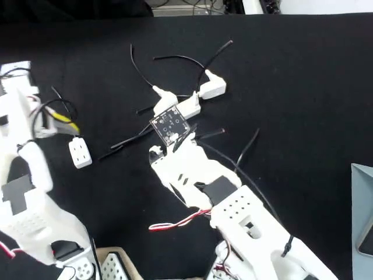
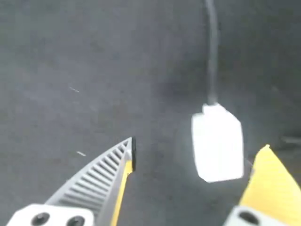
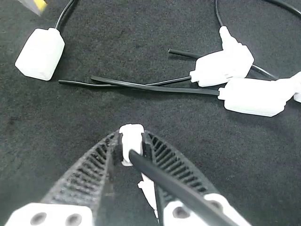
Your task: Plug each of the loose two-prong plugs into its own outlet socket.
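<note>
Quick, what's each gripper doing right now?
Left gripper: open, holding nothing.
Right gripper: shut on a white plug.

The high camera looks down over the table [image 1: 303,87], each wrist camera sits close above it facing down, and all three share the white socket block [image 1: 80,153]

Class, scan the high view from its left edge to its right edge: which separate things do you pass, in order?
white rectangular block on a black cord → square black circuit board on an arm's wrist → white angled plug body with a black cord → grey-blue flat object at the right edge.
</note>
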Available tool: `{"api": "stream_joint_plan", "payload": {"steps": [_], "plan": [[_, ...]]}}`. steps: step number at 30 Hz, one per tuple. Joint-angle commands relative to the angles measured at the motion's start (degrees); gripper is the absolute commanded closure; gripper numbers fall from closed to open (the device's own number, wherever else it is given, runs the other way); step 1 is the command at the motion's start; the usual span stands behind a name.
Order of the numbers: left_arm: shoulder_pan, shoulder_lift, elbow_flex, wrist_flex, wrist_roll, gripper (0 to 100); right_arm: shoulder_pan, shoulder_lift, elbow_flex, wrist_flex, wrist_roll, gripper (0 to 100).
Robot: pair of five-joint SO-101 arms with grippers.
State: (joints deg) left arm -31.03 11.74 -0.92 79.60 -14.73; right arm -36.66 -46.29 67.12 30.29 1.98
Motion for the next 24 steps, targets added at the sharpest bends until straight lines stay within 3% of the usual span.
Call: {"api": "stream_joint_plan", "payload": {"steps": [1,8,13,19,21,24], "plan": [[5.1,-1.7,0.7,1.7,4.8,61,0.6,-0.7,-0.3,-1.1,-0.2,98.6],[6.5,-0.3,14.0,-12.5,7.5,61,0.6,-0.7,-0.2,-1.1,-0.2,98.6],[7.0,-0.7,21.5,-18.2,7.4,62,0.6,-0.7,-0.2,-1.1,-0.2,98.6],[10.2,-0.8,23.0,-21.2,6.9,85,0.7,-0.7,-0.2,-1.1,-0.3,98.6],[11.9,-0.8,22.9,-21.2,3.7,93,0.7,-0.7,-0.2,-1.1,-0.3,98.6],[14.5,-0.9,23.0,-20.8,0.0,97,0.7,-0.7,-0.2,-1.1,-0.3,98.6]]}}
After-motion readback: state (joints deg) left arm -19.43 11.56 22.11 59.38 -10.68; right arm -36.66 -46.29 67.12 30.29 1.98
